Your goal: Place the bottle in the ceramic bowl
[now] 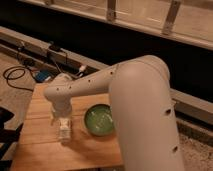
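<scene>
Gripper (62,120): low over the left half of the desk (35,150), pointing down, right above the bottle (64,132) and at or very near its far end. Grip state: cannot tell. The wrist housing hides the contact zone, so no entry on whether anything is held.

Bottle: lying on the wood, long axis running roughly from the far edge toward the near edge, closer to the left edge than the right. Most of its length shows below the gripper. It appears to rest on the surface, with no sign of lift.

Ceramic bowl (100,120): upright, about mid-desk, just to the right of the bottle. A strip of bare wood lies between them, so they are not touching. The inside is glossy green and nothing is in it.

Arm (125,85): a large white link sweeps in from the near-right side and covers the right edge and near-right corner of the desk.

Off the far-left corner: cables (15,75) on the floor.

Progress (judgement):
- Done: approach to the bottle, with the gripper in place over it.
- Unconfirmed: the grasp.
- Left: lift clear of the wood, short carry rightward over the bowl rim, lower, release.
- The task is at an early stage, and the goal condition (bottle in bowl) is not met.
</scene>
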